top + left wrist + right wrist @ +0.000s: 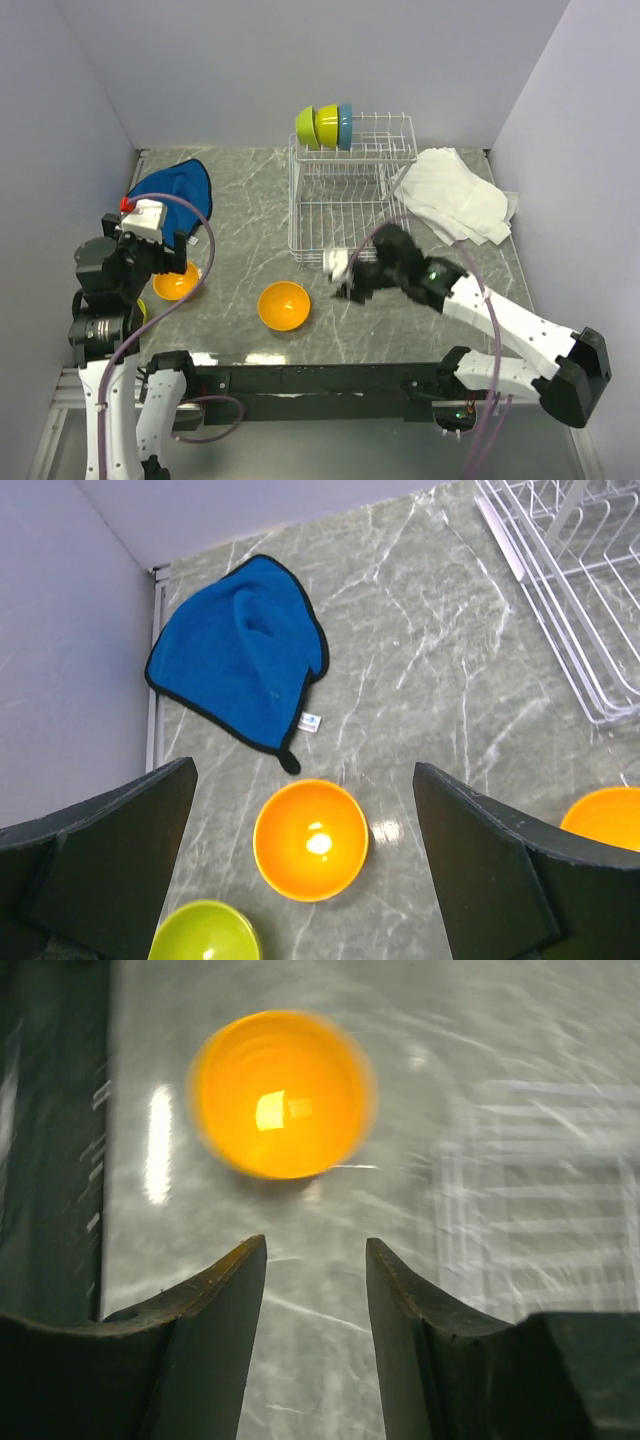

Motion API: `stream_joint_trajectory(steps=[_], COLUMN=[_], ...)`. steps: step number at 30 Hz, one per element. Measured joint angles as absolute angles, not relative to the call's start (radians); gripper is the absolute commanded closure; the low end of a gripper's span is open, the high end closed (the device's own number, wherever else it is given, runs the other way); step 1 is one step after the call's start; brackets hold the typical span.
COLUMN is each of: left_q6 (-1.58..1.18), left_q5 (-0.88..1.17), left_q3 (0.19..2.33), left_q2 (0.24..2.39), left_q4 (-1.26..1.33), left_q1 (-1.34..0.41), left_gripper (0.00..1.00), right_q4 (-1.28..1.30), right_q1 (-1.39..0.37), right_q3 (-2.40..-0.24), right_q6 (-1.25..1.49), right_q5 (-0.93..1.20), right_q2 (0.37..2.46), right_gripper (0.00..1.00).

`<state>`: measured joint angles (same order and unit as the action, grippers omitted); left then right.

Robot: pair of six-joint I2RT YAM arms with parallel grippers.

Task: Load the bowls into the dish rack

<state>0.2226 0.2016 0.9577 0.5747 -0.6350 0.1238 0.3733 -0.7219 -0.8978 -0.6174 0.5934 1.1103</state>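
The white wire dish rack (345, 205) stands at the back centre. Two lime green bowls (317, 127) and a light blue bowl (345, 125) stand on edge in its far slots. One orange bowl (283, 305) sits on the table in front of the rack. A second orange bowl (310, 840) lies right under my left gripper (304, 775), which is open and empty above it. A lime green bowl (205, 935) sits beside that one. My right gripper (315, 1245) is open and empty, just right of the first orange bowl (280, 1095).
A blue cloth (180, 190) lies at the back left of the table. A crumpled white towel (455, 195) lies right of the rack. Walls close in on the left, back and right.
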Motion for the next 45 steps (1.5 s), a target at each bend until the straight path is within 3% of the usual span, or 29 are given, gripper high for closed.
stream_joint_trajectory(steps=[5, 12, 33, 42, 45], left_q6=[0.222, 0.223, 0.227, 0.227, 0.227], left_q5=[0.205, 0.226, 0.265, 0.269, 0.271], left_q3=[0.957, 0.957, 0.947, 0.936, 0.936], left_q2=[0.492, 0.432, 0.410, 0.410, 0.412], left_q4=[-0.696, -0.726, -0.738, -0.738, -0.738], left_q1=[0.131, 0.139, 0.170, 0.178, 0.181], left_gripper=[0.03, 0.03, 0.03, 0.03, 0.03], right_q4=[0.423, 0.381, 0.303, 0.310, 0.300], right_q1=[-0.978, -1.161, -1.185, -1.184, -1.184], right_q3=[-0.798, -0.788, -0.849, -0.913, -0.924], right_q6=[-0.839, -0.987, -1.082, -1.092, -1.090], right_q5=[0.469, 0.335, 0.232, 0.224, 0.216], right_q2=[1.112, 1.274, 1.470, 1.540, 1.571], right_gripper=[0.55, 0.54, 0.57, 0.62, 0.68])
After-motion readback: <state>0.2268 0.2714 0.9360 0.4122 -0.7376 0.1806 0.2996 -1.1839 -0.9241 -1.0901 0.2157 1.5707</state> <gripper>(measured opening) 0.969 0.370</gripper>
